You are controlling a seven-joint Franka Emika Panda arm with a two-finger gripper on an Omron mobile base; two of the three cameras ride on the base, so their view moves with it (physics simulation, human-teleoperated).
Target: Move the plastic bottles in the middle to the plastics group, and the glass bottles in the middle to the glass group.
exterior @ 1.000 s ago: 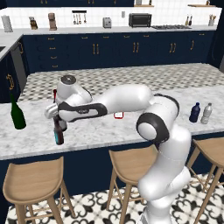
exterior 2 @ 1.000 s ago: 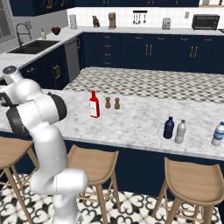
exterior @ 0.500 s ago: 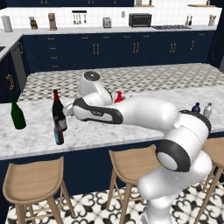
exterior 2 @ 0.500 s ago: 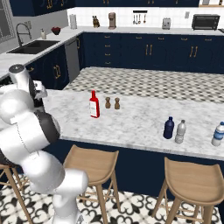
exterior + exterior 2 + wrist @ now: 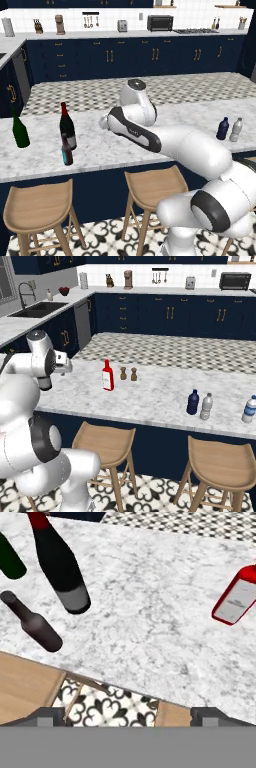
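Observation:
The slim brown bottle (image 5: 66,152) (image 5: 33,624) stands upright just in front of the near-black wine bottle with a red neck (image 5: 67,128) (image 5: 60,567). The dark green wine bottle (image 5: 20,131) (image 5: 10,562) stands at the far left. The flat red bottle (image 5: 107,376) (image 5: 234,597) stands alone at mid-counter. The dark blue bottle (image 5: 223,128) (image 5: 192,402) stands next to the pale grey bottle (image 5: 235,130) (image 5: 206,406) at the right. My gripper (image 5: 128,716) (image 5: 66,365) hovers above the counter's front edge, between the brown and red bottles, open and empty.
Two small shakers (image 5: 128,374) stand just right of the red bottle. A clear bottle with a blue label (image 5: 248,409) is at the far right edge. Wooden stools (image 5: 150,187) line the counter's front. My own arm stretches low across the counter (image 5: 100,150).
My hand has drawn away to the right from the brown bottle, which stays standing by the wine bottle. The jaws have stayed open.

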